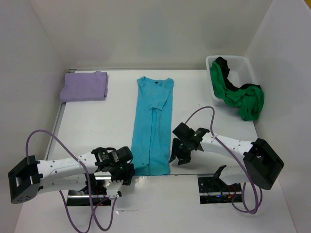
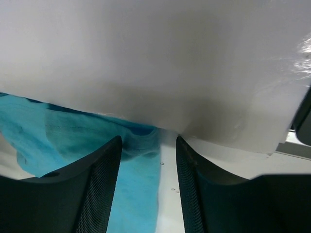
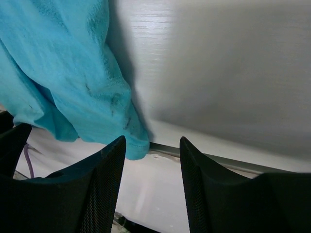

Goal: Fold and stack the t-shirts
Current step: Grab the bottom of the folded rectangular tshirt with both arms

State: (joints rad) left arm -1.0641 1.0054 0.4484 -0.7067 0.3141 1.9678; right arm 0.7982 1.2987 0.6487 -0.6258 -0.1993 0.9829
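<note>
The white counter (image 1: 112,121), boxed in by plain white walls (image 1: 146,34), carried the turquoise t-shirt (image 1: 153,126) laid out as a long strip. Its near hem lay between the left gripper (image 1: 127,168) and the right gripper (image 1: 179,158), and both sets of jaws stood apart gripping nothing, with cloth just ahead of their tips. The black t-shirt (image 1: 222,63) was largely buried under the green t-shirt (image 1: 243,99), which spilled over the white bin (image 1: 245,70) well beyond the right jaws; only the overhead view showed these and the folded lavender t-shirt (image 1: 84,86) far beyond the left jaws, while the wrist views alone showed the open gaps.
</note>
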